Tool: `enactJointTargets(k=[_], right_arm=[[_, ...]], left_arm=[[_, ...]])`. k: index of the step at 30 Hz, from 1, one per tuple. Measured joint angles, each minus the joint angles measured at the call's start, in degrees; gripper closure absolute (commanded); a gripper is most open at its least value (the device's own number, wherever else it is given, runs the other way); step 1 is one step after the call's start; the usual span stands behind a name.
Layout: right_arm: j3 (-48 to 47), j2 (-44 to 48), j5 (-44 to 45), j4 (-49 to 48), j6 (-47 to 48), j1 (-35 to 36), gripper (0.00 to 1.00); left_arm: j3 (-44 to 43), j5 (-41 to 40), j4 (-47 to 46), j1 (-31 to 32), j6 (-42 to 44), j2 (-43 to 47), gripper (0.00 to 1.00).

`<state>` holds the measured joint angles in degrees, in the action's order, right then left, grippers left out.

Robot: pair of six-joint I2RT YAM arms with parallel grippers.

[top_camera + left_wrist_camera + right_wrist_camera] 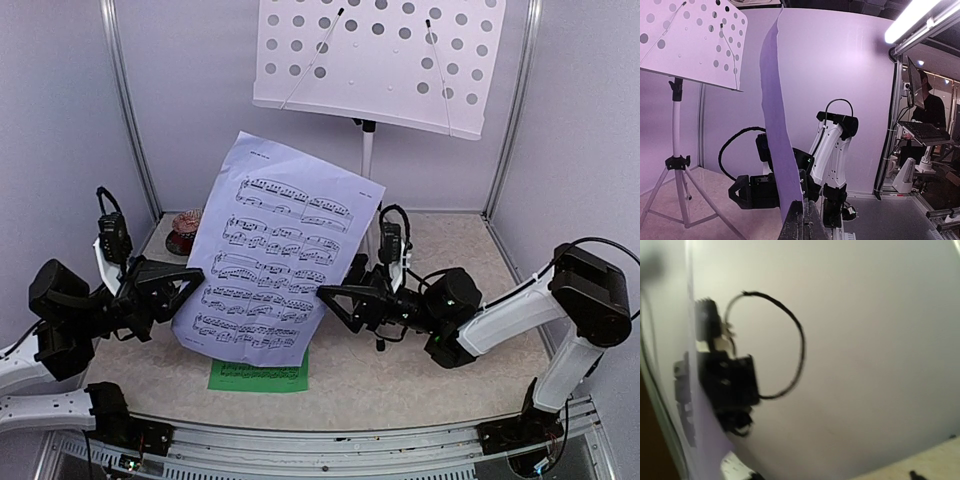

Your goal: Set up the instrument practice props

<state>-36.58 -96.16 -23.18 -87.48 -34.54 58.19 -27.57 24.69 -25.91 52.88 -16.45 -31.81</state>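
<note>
Pinching the left edge of a pale lavender music sheet (275, 265), the left claw (193, 273) is closed flat on the paper. It holds the sheet up in the air, tilted, with the printed staves facing the overhead camera. In the left wrist view the same sheet (774, 125) appears edge-on, rising from that claw's closed fingers (795, 225) at the bottom of the picture.

The right claw (325, 297) is on the opposite side of the sheet, at its lower right edge, with its jaws spread wide and nothing gripped. Its tips are right at the paper's edge, but it cannot be told whether they touch it. The right wrist view is blurred. It shows a pale wall and the black wrist of the other arm with a looping cable, and the claw's own fingers cannot be made out there.

Below the raised sheet, between the two claws and nearer the arm bases, a green music sheet (258, 374) lies flat on the table (420, 370). The lavender sheet partly hides it from above. Just beyond the left claw, half hidden behind the lifted paper, sits a round red object (185, 228). Well beyond both claws, the music stand (375, 60) rises at the back on its silver pole. Its pale perforated desk tilts toward the arms, and two thin wire page holders lie across it.
</note>
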Motion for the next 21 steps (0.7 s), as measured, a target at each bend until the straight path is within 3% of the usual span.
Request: enactJointTargets(k=[11,15,21], right_arm=[[-3.69,0.22,0.22,-1.46,-1.18,2.93,0.71],[-3.65,2.19,2.03,-0.7,0.85,3.26,1.0],[-3.63,9.84,6.49,8.33,5.92,4.04,1.0]], left_arm=[[5.11,-10.75,-14.01,4.79,-0.87,-4.76,1.0],[5.73,-15.47,-18.03,6.47,-1.18,-7.85,1.0],[5.79,-21.2,-21.14,7.65,-2.19,-10.51,0.96]])
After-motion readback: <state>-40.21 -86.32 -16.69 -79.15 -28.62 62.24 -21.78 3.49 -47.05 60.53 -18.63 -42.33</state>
